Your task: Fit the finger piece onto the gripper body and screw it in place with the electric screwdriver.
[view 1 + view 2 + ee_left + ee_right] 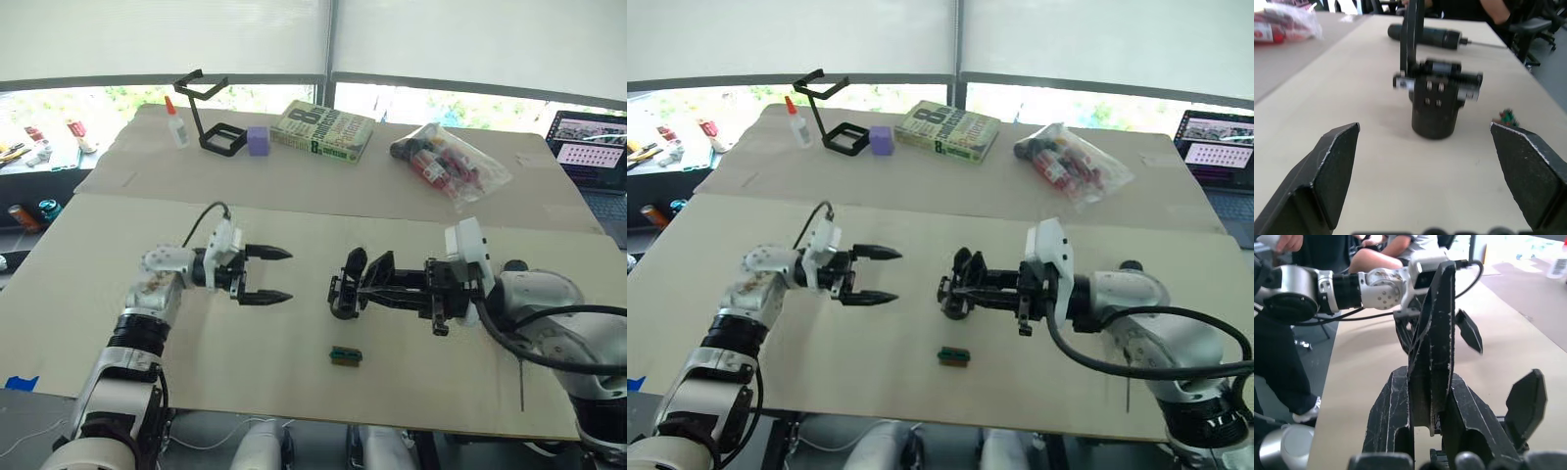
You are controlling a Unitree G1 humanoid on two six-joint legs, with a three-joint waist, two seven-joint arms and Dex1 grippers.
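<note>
— Gripping anything, the right gripper [370, 286]?
— Yes, it's clamped on the finger piece [1432, 347], at the body [348, 284], mid-table.
— The left gripper [279, 275]?
— Spread wide, empty, left of the body. The screwdriver [1425, 35] lies farther right.

Bright window backlight; wrist views blurred farther off.
</note>
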